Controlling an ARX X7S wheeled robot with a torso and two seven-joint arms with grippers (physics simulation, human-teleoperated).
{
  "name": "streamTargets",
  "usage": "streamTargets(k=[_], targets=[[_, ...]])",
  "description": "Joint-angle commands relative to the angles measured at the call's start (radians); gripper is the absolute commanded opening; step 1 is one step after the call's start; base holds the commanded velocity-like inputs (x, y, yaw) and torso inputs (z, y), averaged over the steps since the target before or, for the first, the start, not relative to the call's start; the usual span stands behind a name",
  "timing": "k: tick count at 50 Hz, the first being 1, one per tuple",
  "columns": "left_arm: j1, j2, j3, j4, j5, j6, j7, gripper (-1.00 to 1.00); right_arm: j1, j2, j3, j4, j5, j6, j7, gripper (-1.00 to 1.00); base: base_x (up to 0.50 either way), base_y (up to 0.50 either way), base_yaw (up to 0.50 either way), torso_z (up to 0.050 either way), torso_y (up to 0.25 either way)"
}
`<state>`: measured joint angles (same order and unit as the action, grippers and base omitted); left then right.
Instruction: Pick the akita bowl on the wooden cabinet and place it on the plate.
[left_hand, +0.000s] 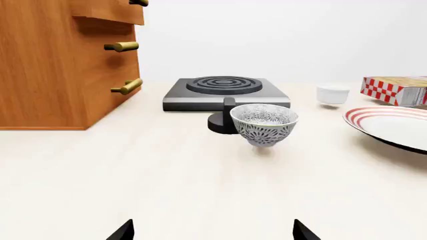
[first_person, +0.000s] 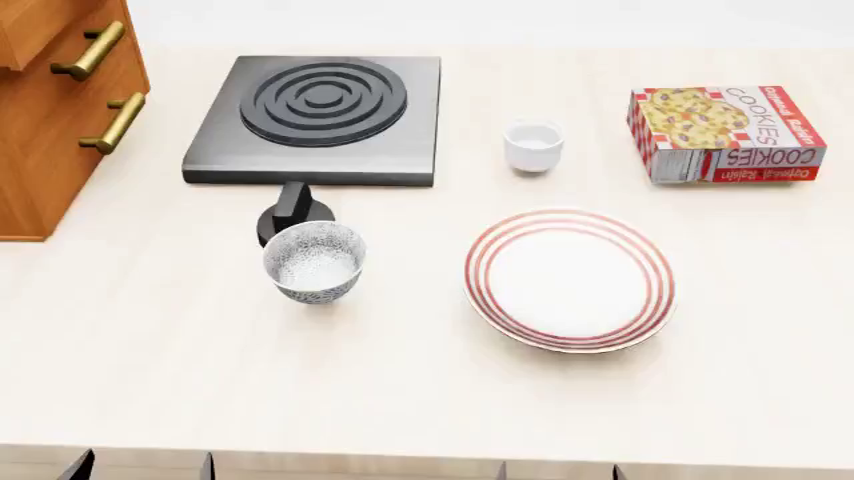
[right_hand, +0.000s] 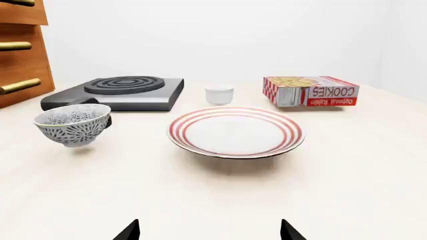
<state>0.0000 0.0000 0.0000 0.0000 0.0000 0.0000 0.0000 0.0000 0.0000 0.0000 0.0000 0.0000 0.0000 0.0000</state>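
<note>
Left wrist view: akita bowl (left_hand: 264, 123) beyond spread jaws

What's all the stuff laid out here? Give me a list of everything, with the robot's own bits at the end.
Akita bowl: one, white with dark blue-grey pattern, on the table in front of the stove knob.
Plate: one, white with red rings, right of the bowl.
Stove burner: one, grey-black, behind the bowl.
Cup: one, plain white, right of the burner.
Cookie box: one, red and white, far right.
Wooden cabinet: one, orange-brown with brass handles, far left.
Table: one, pale wood.
Fingers: dark tips, spread apart, at each wrist view's edge.
</note>
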Motion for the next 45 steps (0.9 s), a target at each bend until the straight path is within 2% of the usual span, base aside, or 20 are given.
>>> streamTargets(k=[1, 28, 45], targets=[[-0.002, -0.017, 0.021, -0.003, -0.012, -0.004, -0.017, 1.0, -0.002, 0.015, -0.018, -0.001, 0.017, -0.003, 0.022, 1.0, 0.0, 0.0, 0.0, 0.0, 0.0], [0.01, -0.072, 0.089, 0.018, -0.063, 0.01, -0.087, 1.0, 0.003, 0.069, -0.085, 0.01, 0.08, -0.017, 0.083, 1.0, 0.0, 0.0, 0.0, 0.0, 0.0], [0.007, -0.092, 0.112, 0.015, -0.085, 0.008, -0.106, 1.0, 0.004, 0.088, -0.106, 0.012, 0.104, -0.029, 0.102, 1.0, 0.0, 0.0, 0.0, 0.047, 0.0]])
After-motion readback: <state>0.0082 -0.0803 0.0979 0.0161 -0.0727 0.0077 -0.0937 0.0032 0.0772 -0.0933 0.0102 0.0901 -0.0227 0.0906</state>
